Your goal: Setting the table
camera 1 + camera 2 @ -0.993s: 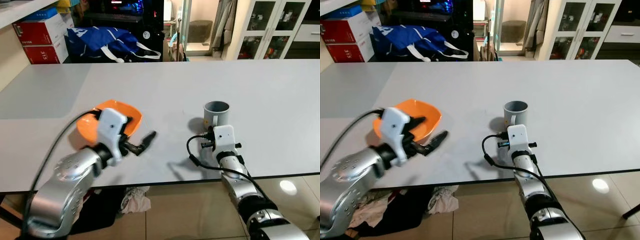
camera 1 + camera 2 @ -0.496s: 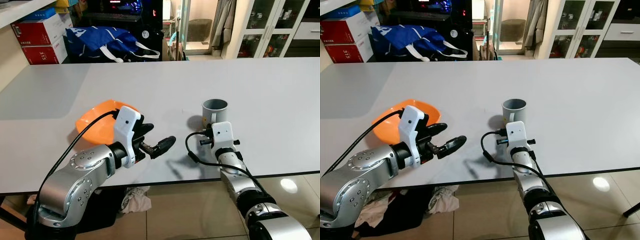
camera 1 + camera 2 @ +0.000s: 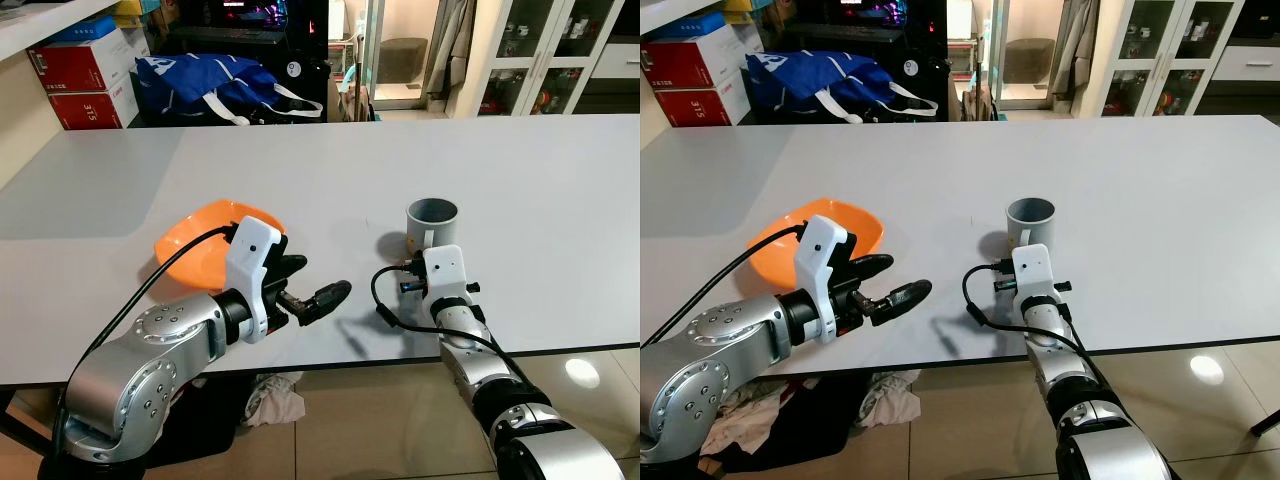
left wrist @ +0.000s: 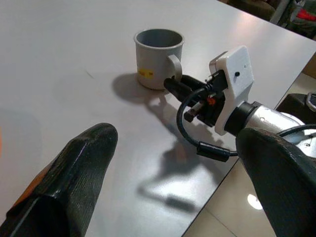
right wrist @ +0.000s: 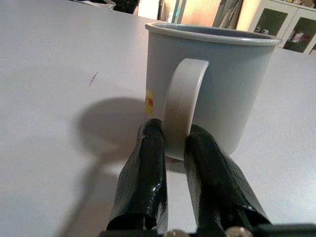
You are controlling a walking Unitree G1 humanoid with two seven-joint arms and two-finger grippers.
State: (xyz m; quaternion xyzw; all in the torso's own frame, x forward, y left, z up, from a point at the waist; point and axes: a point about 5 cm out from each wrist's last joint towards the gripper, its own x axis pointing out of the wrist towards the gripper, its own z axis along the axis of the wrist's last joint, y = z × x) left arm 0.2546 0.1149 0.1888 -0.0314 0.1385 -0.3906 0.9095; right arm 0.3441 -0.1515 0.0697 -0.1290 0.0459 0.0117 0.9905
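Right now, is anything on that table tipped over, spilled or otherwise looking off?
Nothing stands out. The grey mug stands upright on the white table, with the right gripper closed on its handle. The orange bowl sits right side up beside the open left gripper. No spills show.

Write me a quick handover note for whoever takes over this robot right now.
Right hand: closed on the handle of the grey mug, which stands upright on the white table.
Left hand: open, empty, above the table just right of the orange bowl.
Done: bowl and mug both sit on the table.
Left: move the mug to its place; whether more tableware follows cannot be told.
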